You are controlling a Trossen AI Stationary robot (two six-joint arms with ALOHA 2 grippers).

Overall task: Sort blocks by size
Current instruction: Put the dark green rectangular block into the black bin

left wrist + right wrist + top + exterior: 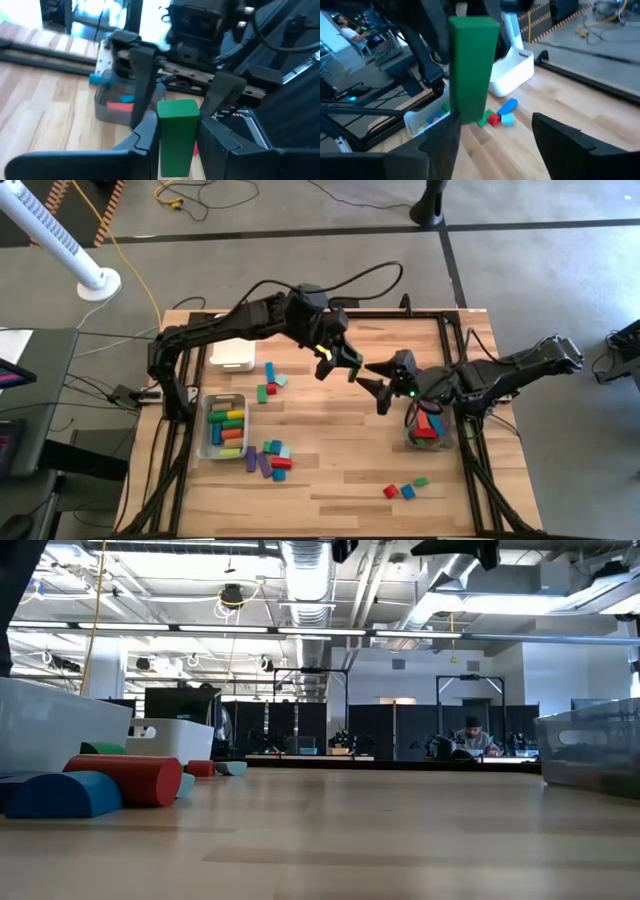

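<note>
A green bar point(176, 135) is held above the table's middle, and it also shows in the right wrist view point(472, 65). My left gripper point(345, 365) is shut on it point(179, 137). My right gripper point(372, 378) is open and close in front of the bar, facing it from the table's right side. Its two fingers point(142, 80) stand spread just beyond the bar. In its own wrist view the gripper point(495, 135) holds nothing between its fingers. Whether one finger brushes the bar's lower end, I cannot tell. My left gripper pinches the green bar by two opposite long sides point(161, 137) between its two fingers. The fingers come about level from the table's left and lie across the bar. The bar stands roughly upright with its top end point(177, 107) above the fingers, lifted clear of the table.
A clear bin point(224, 426) with several blocks stands at the left, and a white tray point(232, 357) lies behind it. A second clear bin point(428, 430) with blocks stands under my right arm. Loose blocks lie at the left point(270, 380), at the near left point(268, 460) and at the near right point(405, 488).
</note>
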